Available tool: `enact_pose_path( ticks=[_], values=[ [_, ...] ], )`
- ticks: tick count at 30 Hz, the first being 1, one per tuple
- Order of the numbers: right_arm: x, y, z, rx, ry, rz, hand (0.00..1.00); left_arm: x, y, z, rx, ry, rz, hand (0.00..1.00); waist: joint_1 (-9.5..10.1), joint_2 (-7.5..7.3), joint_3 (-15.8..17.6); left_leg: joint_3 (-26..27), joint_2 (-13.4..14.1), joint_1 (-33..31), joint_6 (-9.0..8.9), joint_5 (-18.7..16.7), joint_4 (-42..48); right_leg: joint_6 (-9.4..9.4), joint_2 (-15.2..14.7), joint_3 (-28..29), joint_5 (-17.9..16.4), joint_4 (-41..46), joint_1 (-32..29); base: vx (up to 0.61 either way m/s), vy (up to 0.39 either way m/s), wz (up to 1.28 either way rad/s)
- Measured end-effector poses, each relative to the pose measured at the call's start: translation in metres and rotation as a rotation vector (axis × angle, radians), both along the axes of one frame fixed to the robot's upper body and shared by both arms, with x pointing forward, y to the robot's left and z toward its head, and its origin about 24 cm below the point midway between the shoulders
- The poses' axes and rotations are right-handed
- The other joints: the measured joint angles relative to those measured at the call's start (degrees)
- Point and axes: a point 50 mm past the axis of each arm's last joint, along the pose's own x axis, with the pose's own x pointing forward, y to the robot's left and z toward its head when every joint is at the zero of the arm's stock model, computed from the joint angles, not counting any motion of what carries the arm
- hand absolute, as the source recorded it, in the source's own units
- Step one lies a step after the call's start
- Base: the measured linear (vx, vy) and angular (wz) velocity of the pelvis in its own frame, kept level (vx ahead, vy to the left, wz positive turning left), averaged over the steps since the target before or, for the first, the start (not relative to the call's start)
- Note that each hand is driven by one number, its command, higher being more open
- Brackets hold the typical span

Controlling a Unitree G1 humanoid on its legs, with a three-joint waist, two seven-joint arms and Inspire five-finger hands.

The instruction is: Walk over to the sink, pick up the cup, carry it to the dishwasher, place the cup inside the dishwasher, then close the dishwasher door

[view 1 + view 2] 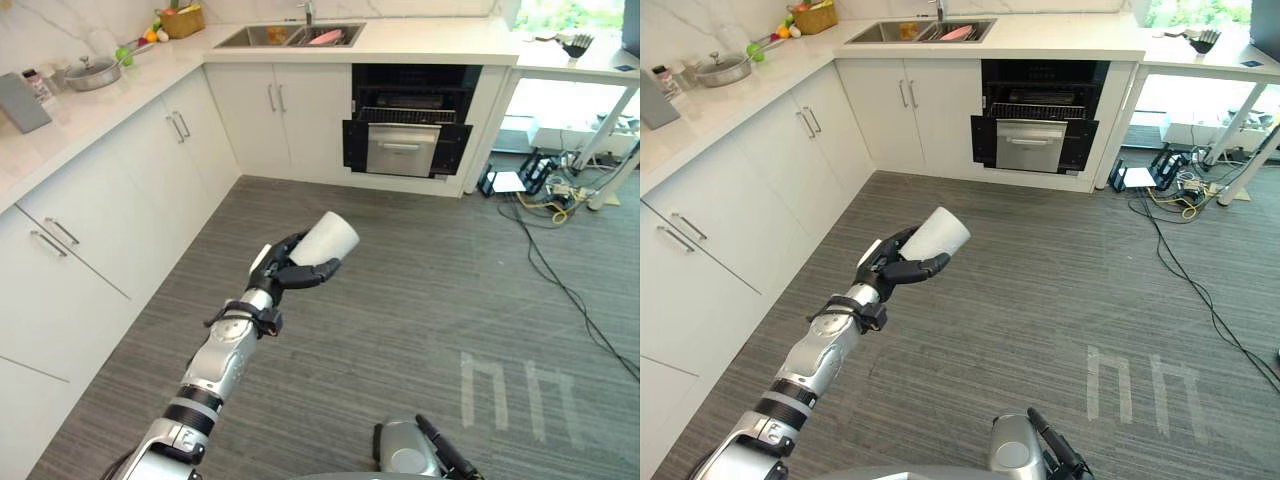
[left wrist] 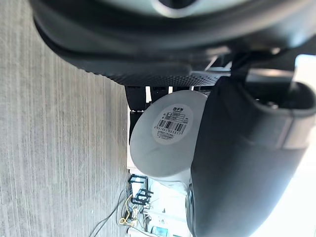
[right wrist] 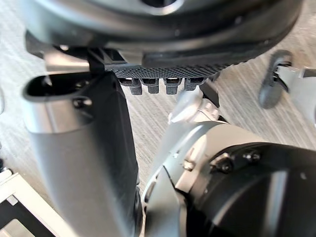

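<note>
My left hand [image 1: 278,272] is raised over the floor in mid-room, shut on a white cup [image 1: 326,239] that lies tilted with its mouth pointing up and to the right. In the left wrist view the cup's base [image 2: 168,143] with a barcode label shows between the fingers and the thumb [image 2: 237,163]. Under the far counter stands the black dishwasher [image 1: 406,120] with its door [image 1: 402,148] let down and a rack visible inside. The sink [image 1: 288,36] lies left of it, with a pink item in it. My right hand [image 1: 444,456] hangs low by my side, fingers relaxed.
White cabinets [image 1: 120,210] and a counter with a pot [image 1: 92,73] and fruit basket [image 1: 182,20] run along the left. Cables [image 1: 545,205] sprawl on the floor to the right near desk legs. White tape marks [image 1: 515,390] are on the grey floor.
</note>
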Motion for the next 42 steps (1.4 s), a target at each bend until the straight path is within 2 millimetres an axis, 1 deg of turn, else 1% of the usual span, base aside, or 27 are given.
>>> enact_pose_path(
  ticks=[2,4,7,9,12,13,14,15,16,19,21,22,23,24,25,27,29,31,33,34,35,36,37,38,39,41,42],
  values=[
    [-0.009,0.007,-0.002,0.016,0.024,-0.028,1.00,0.000,0.001,0.000,-0.007,0.003,0.002,0.00,0.68,-1.18,0.71,-0.75,1.15,0.99,-1.95,-2.48,3.49,0.46,0.15,-0.15,6.67,-5.55,3.16,0.27,-0.168,0.26],
    [-0.015,0.007,-0.002,0.006,0.037,-0.043,1.00,-0.001,0.001,-0.001,-0.013,0.008,-0.007,0.00,1.75,-1.03,0.74,-0.79,2.47,2.68,-3.58,-5.29,5.60,-0.47,0.22,-0.39,8.83,-0.30,3.03,0.33,-0.237,0.11],
    [-0.012,0.001,0.002,-0.032,0.007,-0.040,1.00,-0.002,-0.003,0.006,-0.020,-0.021,-0.054,0.00,1.85,0.35,0.01,-1.42,5.18,5.07,-5.30,-7.95,5.40,-1.84,1.19,-1.13,-1.20,12.06,-0.05,0.34,-0.176,0.08],
    [-0.016,-0.001,0.002,-0.042,0.016,-0.046,1.00,-0.003,-0.009,0.006,-0.022,-0.023,-0.081,0.00,1.98,0.99,-0.78,-1.54,5.95,6.51,-5.88,-7.80,4.76,-2.08,1.60,-1.69,-5.27,15.75,-0.61,0.37,-0.113,0.08],
    [-0.027,-0.004,0.001,-0.057,0.053,-0.057,1.00,-0.008,-0.012,-0.001,-0.020,0.015,-0.098,0.00,2.06,1.35,-2.12,-1.68,9.62,-0.35,-6.68,-6.04,25.30,-2.63,1.89,-2.18,-8.75,16.88,2.24,0.43,-0.139,-0.01],
    [-0.031,-0.006,0.002,-0.067,0.066,-0.050,1.00,-0.010,-0.011,-0.002,-0.023,0.018,-0.097,0.00,2.03,2.06,-2.56,-2.26,11.79,-3.64,-7.98,-3.16,33.79,-2.82,2.63,-2.58,-10.04,16.13,4.14,0.43,-0.105,-0.01],
    [-0.037,-0.008,0.002,-0.076,0.083,-0.037,1.00,-0.014,-0.010,-0.002,-0.036,0.017,-0.088,0.00,2.04,2.71,-2.96,-3.48,15.10,-7.64,-7.96,4.19,43.85,-3.72,4.07,-2.57,-11.47,14.07,7.34,0.45,-0.058,-0.08],
    [-0.038,-0.009,0.002,-0.083,0.093,-0.021,1.00,-0.018,-0.007,-0.001,-0.048,0.009,-0.077,0.00,2.36,2.40,-2.63,-3.97,17.46,-10.57,-7.47,5.72,51.25,-4.25,4.91,-2.35,-11.99,12.23,10.39,0.47,-0.022,-0.15],
    [-0.038,-0.011,0.002,-0.092,0.098,-0.008,1.00,-0.019,-0.006,0.000,-0.057,0.002,-0.073,0.00,3.10,2.09,-2.38,-4.29,18.88,-14.31,-5.36,2.05,56.51,-4.46,5.48,-2.03,-12.68,10.23,14.14,0.46,0.006,-0.30],
    [-0.012,-0.021,0.007,-0.139,0.027,0.054,1.00,-0.026,0.001,0.004,-0.068,-0.021,-0.019,0.00,6.34,0.53,-1.40,-0.10,17.41,-19.83,-3.00,-3.55,49.04,-3.47,4.03,2.85,-12.37,5.65,19.95,0.44,0.050,-0.91],
    [0.028,-0.025,0.018,-0.193,-0.107,0.132,1.00,-0.031,0.007,0.015,-0.040,-0.086,0.038,0.00,7.13,-0.43,-1.10,1.16,13.48,-23.70,-4.05,-1.09,25.75,-2.35,1.59,5.34,-11.99,2.74,21.94,0.41,0.186,-0.90],
    [0.039,-0.025,0.022,-0.205,-0.142,0.154,1.00,-0.031,0.007,0.017,-0.033,-0.103,0.047,0.00,7.22,-0.42,-1.10,0.45,12.30,-24.00,-4.30,1.85,17.80,-1.35,1.10,5.71,-12.01,2.28,22.26,0.44,0.288,-0.64],
    [0.055,-0.024,0.029,-0.225,-0.199,0.196,1.00,-0.032,0.008,0.020,-0.022,-0.125,0.063,0.00,7.29,0.35,-1.43,-2.36,10.55,-23.73,-4.71,10.40,3.15,0.43,1.21,6.69,-12.62,1.63,23.21,0.47,0.365,-0.71],
    [0.065,-0.021,0.034,-0.230,-0.242,0.222,1.00,-0.035,0.011,0.019,-0.001,-0.139,0.088,0.00,7.81,1.00,-1.91,-4.90,10.39,-22.50,-3.92,21.78,-0.21,3.01,1.71,7.91,-14.20,1.43,24.70,0.48,0.388,-0.70],
    [0.069,-0.014,0.033,-0.214,-0.254,0.229,1.00,-0.037,0.015,0.017,0.009,-0.139,0.107,0.00,7.86,0.04,-1.91,-4.85,10.50,-22.14,-3.42,23.72,0.89,3.54,1.18,8.17,-14.61,1.08,25.58,0.44,0.358,-0.41],
    [0.081,0.013,0.034,-0.163,-0.315,0.232,1.00,-0.041,0.031,0.011,0.061,-0.130,0.180,0.00,7.01,-3.96,-1.73,-4.62,8.65,-23.63,-2.65,17.94,8.08,2.06,-0.20,7.09,-13.25,0.25,27.28,0.42,0.234,0.06],
    [0.083,0.016,0.035,-0.168,-0.317,0.240,1.00,-0.047,0.041,0.003,0.076,-0.099,0.217,0.00,7.22,-3.45,-1.56,-5.67,8.74,-24.00,-2.77,11.58,16.10,2.09,-0.78,6.83,-11.75,2.87,29.13,0.28,0.143,0.12],
    [0.077,0.011,0.035,-0.191,-0.298,0.236,1.00,-0.048,0.043,0.004,0.067,-0.102,0.221,0.00,7.55,-4.25,-1.57,-6.58,6.35,-22.11,-1.84,7.02,19.27,2.16,-3.37,7.74,-11.72,13.00,28.27,0.33,0.214,0.34],
    [0.079,0.006,0.037,-0.221,-0.302,0.250,1.00,-0.048,0.047,0.007,0.072,-0.120,0.232,0.00,8.54,-6.14,-2.56,-4.97,2.22,-19.36,-0.86,4.25,18.65,6.73,-8.05,10.03,-9.08,26.42,23.04,0.31,0.184,0.16],
    [0.084,0.003,0.042,-0.235,-0.330,0.242,1.00,-0.048,0.051,0.010,0.074,-0.136,0.246,0.00,8.33,-6.72,-2.30,-5.11,-0.35,-17.28,0.24,2.94,18.60,11.68,-10.46,11.60,-3.55,33.45,20.98,0.25,0.135,0.31],
    [0.086,0.003,0.044,-0.239,-0.337,0.240,1.00,-0.048,0.052,0.010,0.082,-0.138,0.248,0.00,8.25,-6.89,-2.22,-5.68,-1.75,-15.29,1.19,2.14,17.79,11.46,-10.94,12.96,2.77,36.84,19.95,0.32,0.164,0.53],
    [0.086,0.003,0.044,-0.243,-0.337,0.235,1.00,-0.048,0.048,0.011,0.085,-0.143,0.238,0.00,7.75,-5.62,-2.97,-7.20,-2.69,-12.47,1.88,1.82,15.24,11.77,-10.76,13.37,10.91,40.25,18.26,0.26,0.119,0.47],
    [0.088,0.004,0.046,-0.243,-0.347,0.236,1.00,-0.047,0.046,0.012,0.080,-0.153,0.232,0.00,7.66,-5.43,-2.95,-7.83,-2.87,-11.44,2.13,1.69,14.10,11.30,-10.43,13.21,7.62,43.25,16.42,0.32,0.133,0.52],
    [0.095,0.013,0.050,-0.233,-0.385,0.247,1.00,-0.046,0.043,0.014,0.078,-0.167,0.227,0.00,7.56,-5.29,-2.69,-9.09,-3.03,-9.20,2.23,1.66,11.74,7.47,-9.35,12.57,-2.23,48.36,11.75,0.30,0.089,0.44],
    [0.098,0.019,0.055,-0.225,-0.416,0.248,1.00,-0.046,0.040,0.014,0.079,-0.166,0.221,0.00,7.42,-5.18,-2.74,-10.18,-2.88,-7.70,2.30,1.56,10.05,4.64,-8.08,11.30,-7.01,48.78,8.07,0.35,0.071,0.50],
    [0.108,0.029,0.071,-0.222,-0.513,0.256,1.00,-0.047,0.030,0.011,0.086,-0.157,0.177,0.00,6.56,-4.74,-2.50,-12.45,-1.93,-4.12,1.77,1.22,6.49,2.59,-5.82,8.10,-12.03,37.40,1.40,0.40,-0.027,0.60],
    [0.110,0.030,0.082,-0.230,-0.570,0.248,1.00,-0.049,0.020,0.009,0.092,-0.150,0.132,0.00,6.62,-4.01,-2.04,-13.10,-0.43,-2.02,1.06,-0.20,6.39,1.92,-3.99,6.38,-11.63,25.89,-0.10,0.38,-0.081,0.46]
  ],
)
